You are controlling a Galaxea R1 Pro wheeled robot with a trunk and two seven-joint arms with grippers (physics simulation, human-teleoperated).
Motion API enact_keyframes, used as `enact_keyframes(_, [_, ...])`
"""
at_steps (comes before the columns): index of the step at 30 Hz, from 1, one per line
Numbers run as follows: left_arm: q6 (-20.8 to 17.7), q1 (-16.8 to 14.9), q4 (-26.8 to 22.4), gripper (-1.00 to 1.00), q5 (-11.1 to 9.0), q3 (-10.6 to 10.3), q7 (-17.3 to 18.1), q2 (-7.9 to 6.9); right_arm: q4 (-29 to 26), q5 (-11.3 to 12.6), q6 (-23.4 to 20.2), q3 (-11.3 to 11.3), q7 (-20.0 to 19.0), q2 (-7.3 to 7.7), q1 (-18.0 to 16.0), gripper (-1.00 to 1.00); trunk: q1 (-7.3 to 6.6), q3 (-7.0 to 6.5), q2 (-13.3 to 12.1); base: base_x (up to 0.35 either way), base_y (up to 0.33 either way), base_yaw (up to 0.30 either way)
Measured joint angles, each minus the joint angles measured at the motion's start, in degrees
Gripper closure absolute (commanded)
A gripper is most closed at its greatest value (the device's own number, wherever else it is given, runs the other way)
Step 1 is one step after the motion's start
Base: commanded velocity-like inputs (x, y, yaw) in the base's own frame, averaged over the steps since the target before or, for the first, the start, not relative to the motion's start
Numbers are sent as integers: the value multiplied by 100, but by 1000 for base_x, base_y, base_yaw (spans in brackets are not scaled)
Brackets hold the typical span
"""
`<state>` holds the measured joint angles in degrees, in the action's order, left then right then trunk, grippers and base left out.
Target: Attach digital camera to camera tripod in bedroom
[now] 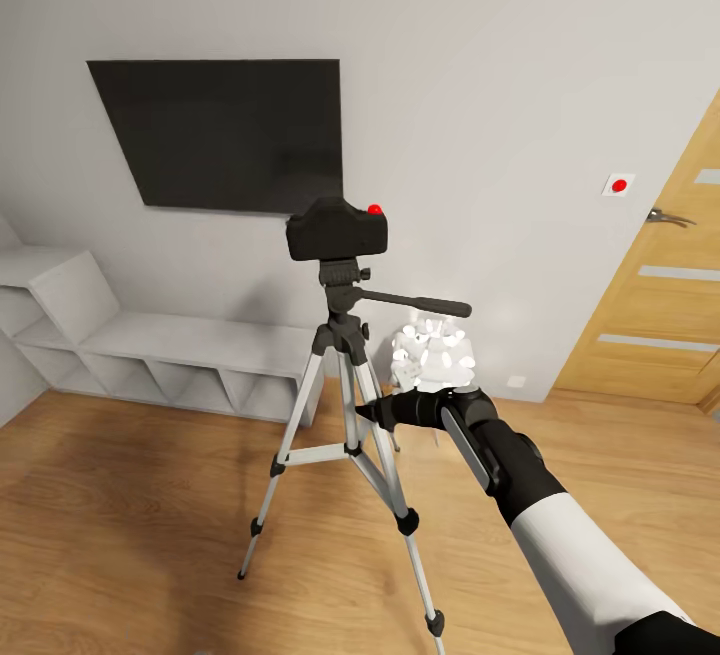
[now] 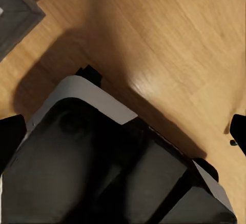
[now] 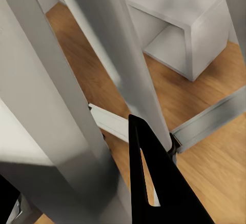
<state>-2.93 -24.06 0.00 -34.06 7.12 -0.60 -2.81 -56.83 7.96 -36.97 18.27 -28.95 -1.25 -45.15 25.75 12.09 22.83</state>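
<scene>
Digital camera [image 1: 338,229] sits atop the camera tripod [image 1: 345,405]; right gripper [image 1: 377,411] beside a leg, jaws' state unclear, should withdraw gently without nudging.

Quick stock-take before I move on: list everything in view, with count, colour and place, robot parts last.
digital camera: one, black with red dot, atop the tripod head
camera tripod: one, silver legs, black joints, mid-floor
TV: one, black, on the wall
shelf unit: one, pale grey, along the wall
lamp: one, white clustered shades, behind the tripod
door: one, wooden, far right
wall switch: one, white with red dot, beside the door
right hand: one, black, at the tripod legs
</scene>
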Motion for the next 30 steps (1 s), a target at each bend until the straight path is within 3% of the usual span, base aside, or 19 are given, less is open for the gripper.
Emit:
enact_keyframes(3, [-24, 168, 2, -100, 117, 2, -652, 198, -1, 2, -1, 0, 2, 0, 0, 100, 0, 0, 0, 0, 0, 0])
enact_keyframes(5, [-18, 254, 1, -100, 150, 1, -819, 293, -1, 4, -3, 0, 3, 0, 0, 100, 0, 0, 0, 0, 0, 0])
enact_keyframes(6, [-18, 273, 1, -100, 158, 0, -857, 316, -1, 6, -4, 1, 5, 0, 0, -100, 0, 0, 0, 0, 0, 0])
enact_keyframes(7, [-11, 299, 1, -100, 164, 3, -911, 345, 184, -166, -86, 8, 12, 1, 3, -100, 1, 1, -3, 0, 0, 0])
enact_keyframes(24, [9, 491, 0, -100, 171, 8, -1034, 411, 193, -182, -117, -10, -12, 14, 2, -100, 1, 0, -2, -5, 0, 0])
enact_keyframes(30, [20, 495, 0, -100, 174, 8, -1013, 424, 193, -191, -233, -2, -15, 78, 2, -100, 4, 0, -3, -235, 0, 0])
